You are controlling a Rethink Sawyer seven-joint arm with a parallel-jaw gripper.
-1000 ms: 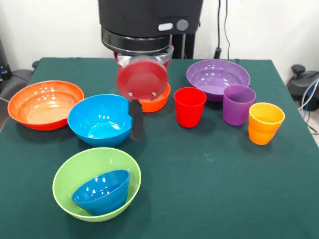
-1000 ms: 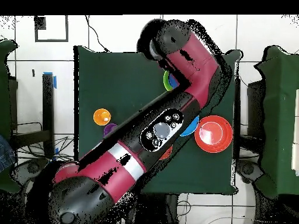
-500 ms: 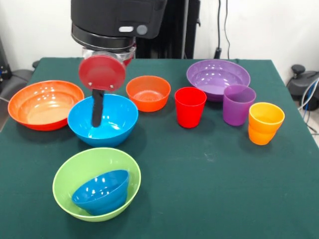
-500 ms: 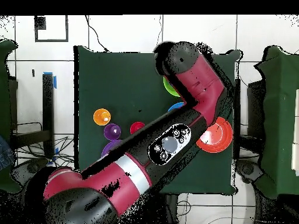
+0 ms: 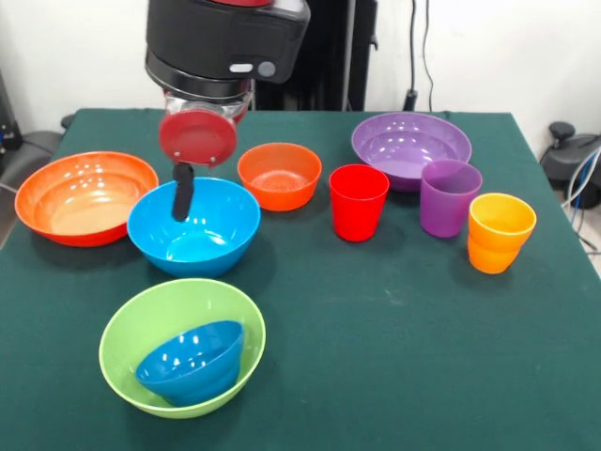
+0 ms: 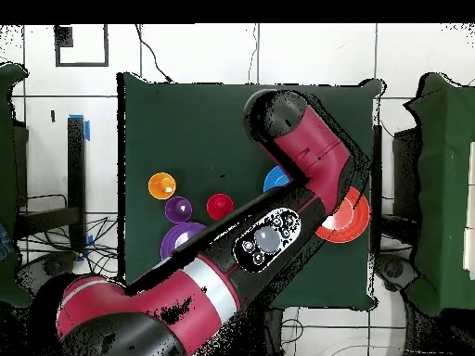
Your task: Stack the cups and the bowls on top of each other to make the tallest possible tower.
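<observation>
The arm descends from above, its gripper (image 5: 182, 193) hanging over the lime green bowl (one dark finger visible; opening cannot be determined, nothing seen held). The dark blue bowl (image 5: 191, 362) lies tilted inside the lime green bowl (image 5: 181, 347). Cups (image 5: 358, 201) stand apart, unstacked.

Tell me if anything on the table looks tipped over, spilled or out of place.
Only one thing: the small dark blue bowl lies tilted on its side inside the lime green bowl, not nested flat. Nothing is spilled, and the other bowls and the three cups stand upright.
</observation>
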